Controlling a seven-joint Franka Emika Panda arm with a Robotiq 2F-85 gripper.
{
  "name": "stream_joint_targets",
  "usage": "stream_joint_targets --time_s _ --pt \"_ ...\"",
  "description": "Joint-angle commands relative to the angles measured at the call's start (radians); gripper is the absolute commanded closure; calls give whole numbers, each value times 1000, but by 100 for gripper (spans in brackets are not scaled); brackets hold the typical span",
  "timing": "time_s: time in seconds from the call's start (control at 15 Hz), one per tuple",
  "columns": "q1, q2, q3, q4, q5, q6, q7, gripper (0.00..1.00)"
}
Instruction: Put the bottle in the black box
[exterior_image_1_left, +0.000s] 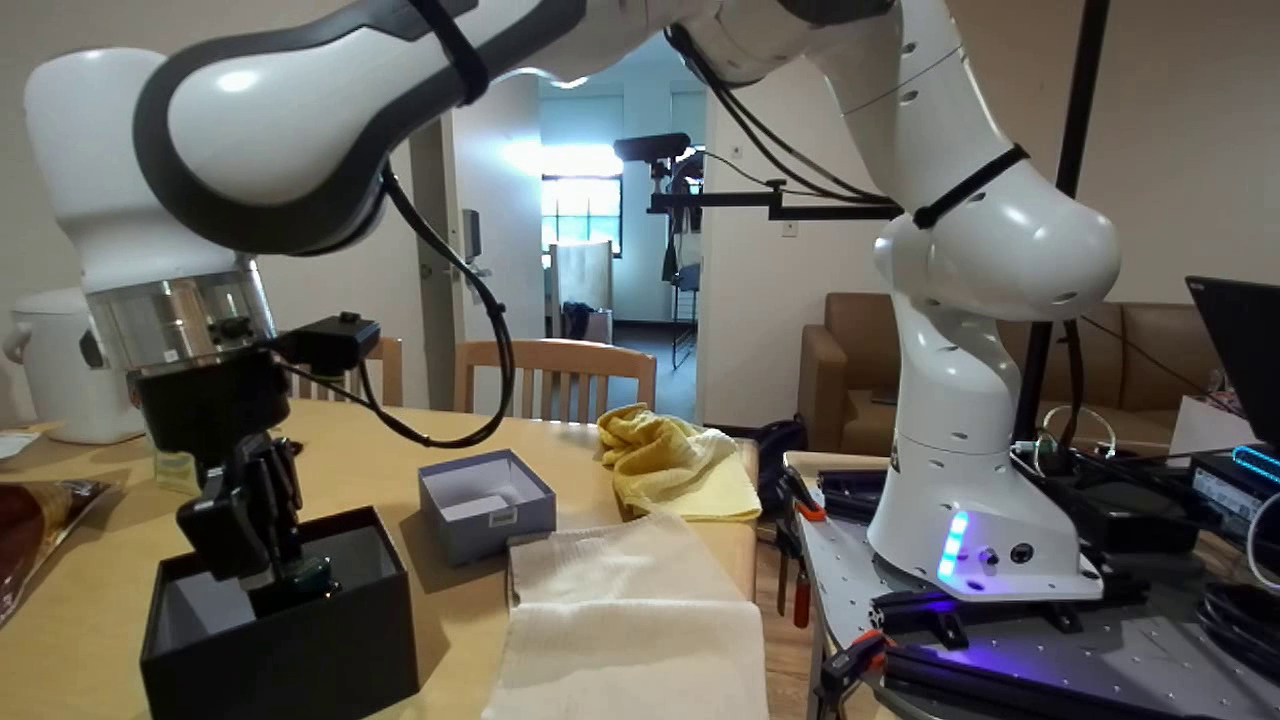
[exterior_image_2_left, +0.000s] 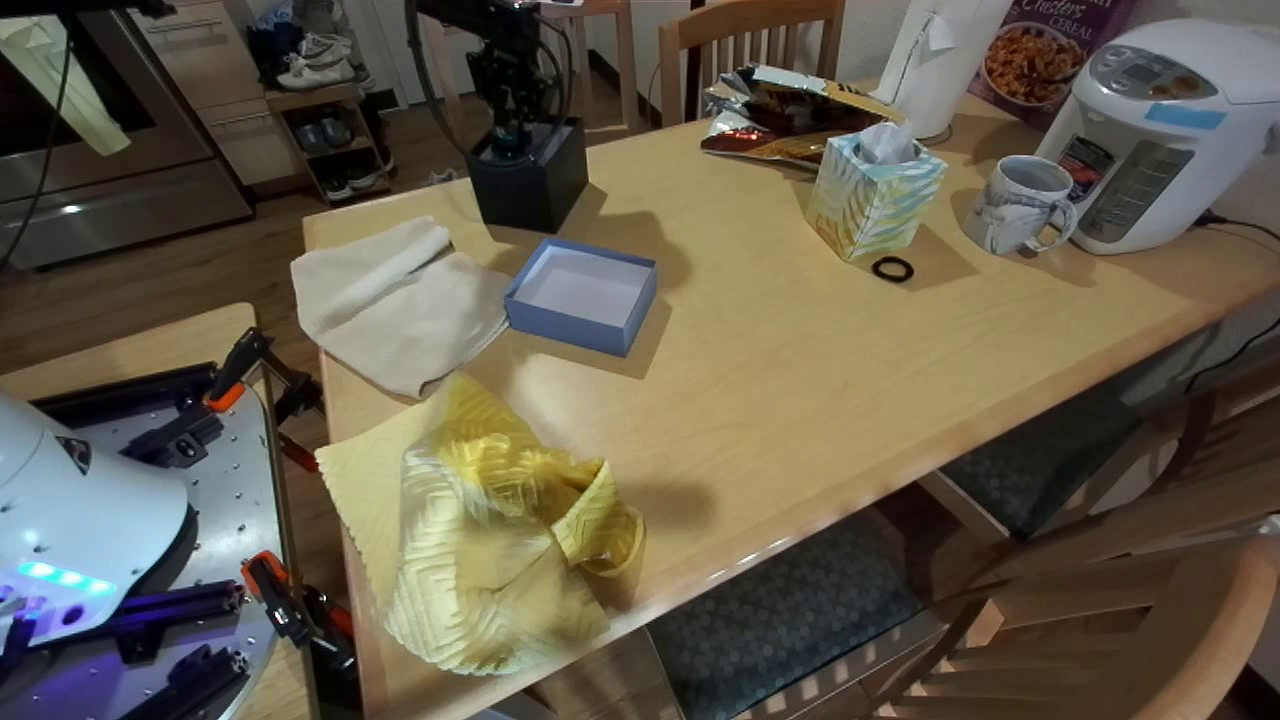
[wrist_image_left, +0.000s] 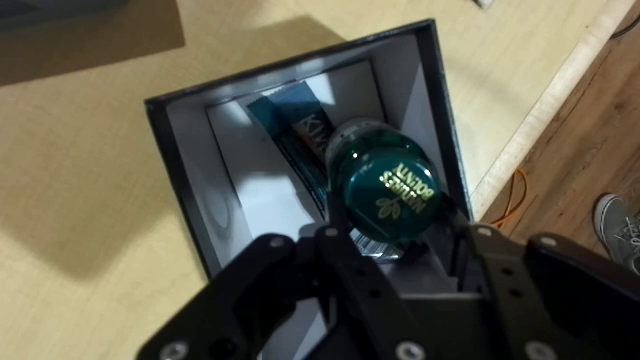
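The black box (exterior_image_1_left: 290, 660) stands open on the table in both exterior views (exterior_image_2_left: 525, 195). Its dark rim (wrist_image_left: 187, 200) and greyish inside fill the middle of the wrist view. The bottle (wrist_image_left: 390, 195) has a dark green cap with gold lettering. It is inside the box outline, near one side wall. My gripper (wrist_image_left: 395, 212) has a finger on each side of the cap and looks shut on it. In an exterior view the gripper (exterior_image_1_left: 268, 560) reaches down into the box opening, with the green cap (exterior_image_1_left: 308, 577) at about rim level. The bottle's base is hidden; whether it touches the floor cannot be told.
Teal wrapped bars (wrist_image_left: 295, 125) lie in the box beside the bottle. A smaller blue-grey box (exterior_image_2_left: 580, 320) stands close by. Also on the table are a beige cloth (exterior_image_2_left: 400, 300), a yellow cloth (exterior_image_2_left: 500, 560), a tissue box (exterior_image_2_left: 870, 200) and foil bags (exterior_image_2_left: 770, 130).
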Motion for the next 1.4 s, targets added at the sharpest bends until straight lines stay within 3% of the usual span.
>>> stream_joint_targets --time_s 0.0,0.93,1.0,1.13,1.33 --pt "7 21 -7 32 1 8 -18 82" --pt "14 -24 -26 -69 -10 215 16 82" --pt "13 -23 -26 -74 -7 223 15 32" --pt "11 -21 -25 -80 -3 230 11 27" --pt "13 -26 -28 -87 -5 221 18 7"
